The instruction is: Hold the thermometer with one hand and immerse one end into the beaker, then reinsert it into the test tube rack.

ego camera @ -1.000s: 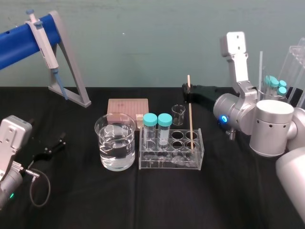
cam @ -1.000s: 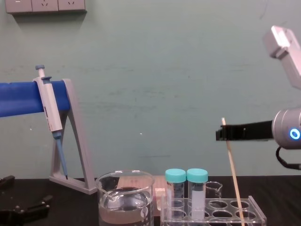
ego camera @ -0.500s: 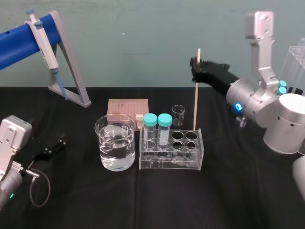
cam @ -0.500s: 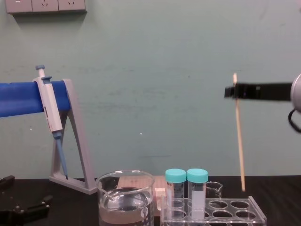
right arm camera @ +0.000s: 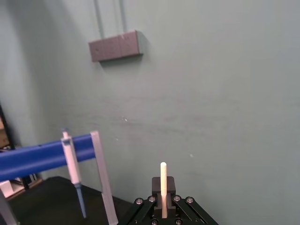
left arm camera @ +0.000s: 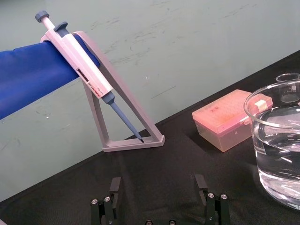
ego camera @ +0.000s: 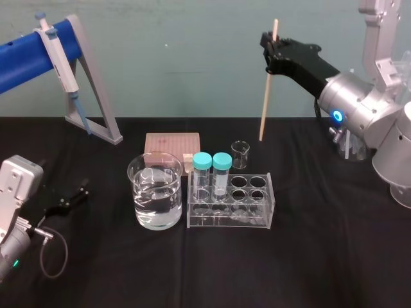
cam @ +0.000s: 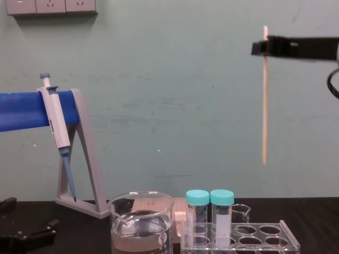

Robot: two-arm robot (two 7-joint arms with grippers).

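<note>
My right gripper is shut on the thermometer near its top end and holds it high in the air, almost upright. The thin cream rod hangs free, with its lower tip well above the right end of the clear test tube rack. From the right wrist, its top end pokes up between the shut fingers. The wide beaker, partly filled with clear liquid, stands just left of the rack. My left gripper rests open and empty near the table at the far left.
Two teal-capped tubes stand in the rack's left holes. A small beaker and a pink box sit behind it. A pipette hangs on the grey stand with a blue bar at the back left.
My right gripper has lifted the thermometer straight out of the rack's right hole and carried it up and slightly right. The left arm has not moved.
</note>
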